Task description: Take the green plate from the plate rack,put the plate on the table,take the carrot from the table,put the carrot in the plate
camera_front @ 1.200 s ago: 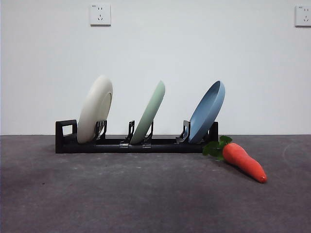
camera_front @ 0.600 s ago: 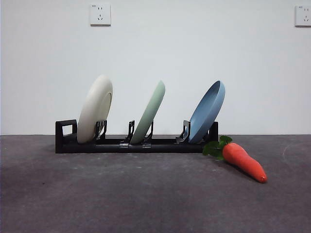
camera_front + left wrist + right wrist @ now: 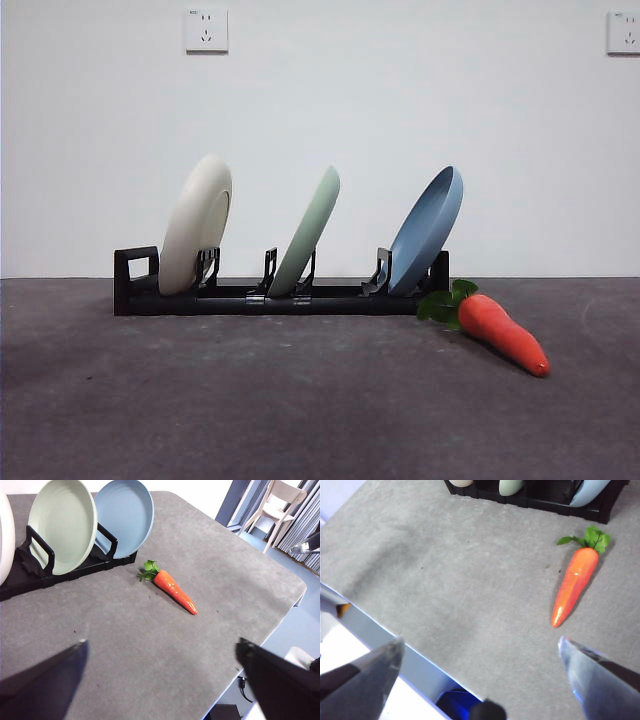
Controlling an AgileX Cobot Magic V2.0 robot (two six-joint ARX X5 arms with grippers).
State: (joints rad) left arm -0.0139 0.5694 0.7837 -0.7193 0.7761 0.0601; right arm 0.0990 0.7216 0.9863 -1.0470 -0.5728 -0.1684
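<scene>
1. You are looking at the table point(image 3: 300, 400), a dark grey mottled surface that carries everything here; its front edge and a rounded corner show in the left wrist view.
2. The plate rack point(image 3: 280, 297) stands along the far side of the table, a long low black bar with upright prongs and a square loop at its left end as the front view shows it.
3. Three plates lean in the rack, all tilted the same way. The cream-white plate point(image 3: 196, 226) sits at the loop end, and the blue plate point(image 3: 427, 232) sits at the opposite end.
4. The green plate point(image 3: 308, 231) leans in the middle slot, between the other two and apart from both. You see its hollow face in the left wrist view point(image 3: 62, 526).
5. The carrot point(image 3: 503, 334) lies flat on the table just beside the blue-plate end of the rack. Its green leafy top points toward the rack and its tip points away toward the table's near side.
6. Your left pincer point(image 3: 160, 680) hangs above the table near its front edge, jaws spread wide and gripping nothing, well apart from rack and carrot.
7. Your right pincer point(image 3: 480, 670) likewise hangs over the table's edge, jaws wide apart and empty, with the carrot point(image 3: 574, 585) lying ahead of it, untouched.
</scene>
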